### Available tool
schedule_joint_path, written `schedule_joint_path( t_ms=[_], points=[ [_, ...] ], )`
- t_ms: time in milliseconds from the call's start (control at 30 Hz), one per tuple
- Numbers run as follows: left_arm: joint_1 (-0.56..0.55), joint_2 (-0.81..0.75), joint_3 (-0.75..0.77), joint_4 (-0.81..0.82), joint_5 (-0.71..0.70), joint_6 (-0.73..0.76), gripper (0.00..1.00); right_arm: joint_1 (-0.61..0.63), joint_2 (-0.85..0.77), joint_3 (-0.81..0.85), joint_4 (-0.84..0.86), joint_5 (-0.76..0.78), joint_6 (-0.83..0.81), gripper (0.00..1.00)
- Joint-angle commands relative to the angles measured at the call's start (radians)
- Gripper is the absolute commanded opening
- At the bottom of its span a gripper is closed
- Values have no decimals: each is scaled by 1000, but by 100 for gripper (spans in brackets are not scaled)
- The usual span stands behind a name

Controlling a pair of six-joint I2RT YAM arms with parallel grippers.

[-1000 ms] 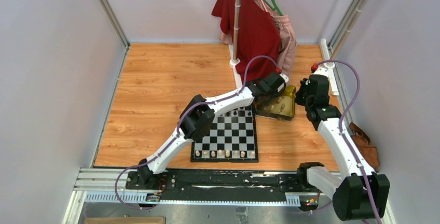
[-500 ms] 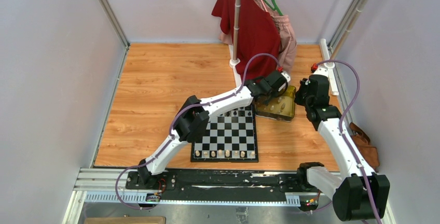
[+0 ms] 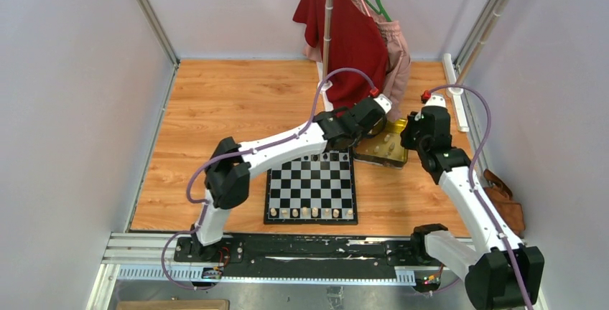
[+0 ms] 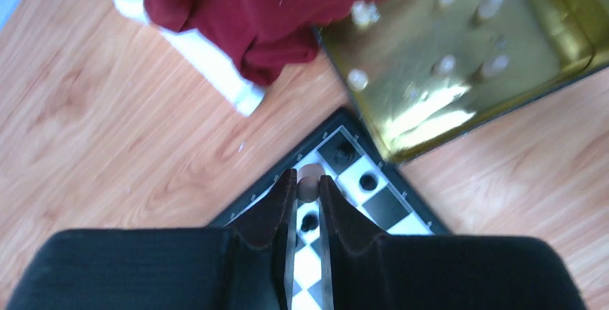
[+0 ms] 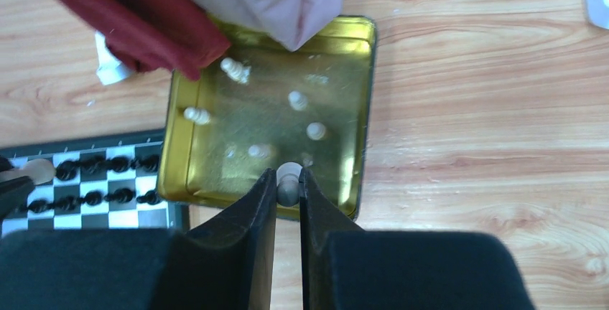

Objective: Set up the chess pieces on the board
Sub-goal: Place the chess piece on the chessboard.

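Top external: left tool (image 4: 307,178), holding chess piece (image 4: 310,184), retreated from tin (image 3: 388,158).

A lab robot cell: plain grey panels (image 3: 64,123) enclose a wood-grain table (image 3: 215,102) edged by a metal mounting rail (image 3: 143,247).

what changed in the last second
The left claw, shut on a pale piece, swung left from over the gold tin to the far right corner of the board, elbow swinging left. The right claw, gripping a second pale piece, edged left over the tin. Board, tin, placed pieces unmoved.
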Motion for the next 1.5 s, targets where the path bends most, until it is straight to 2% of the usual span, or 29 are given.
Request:
schedule_joint_path(
  t_ms=[0,267,567,1033,1467],
  points=[
    [-27,-161,-192,26,-95,-42,0,101,-19,12,-51,4,-23,0],
    [-75,-434,-587,99,-167,-161,0,339,-20,20,-109,93,-16,0],
    [-133,-628,-840,117,-211,-284,0,533,24,17,-154,135,4,0],
    [-204,-814,-1056,150,-231,-412,0,754,137,4,-118,213,56,0],
    [-253,-806,-1146,193,-235,-460,0,892,230,-3,-100,246,109,0]
  ],
)
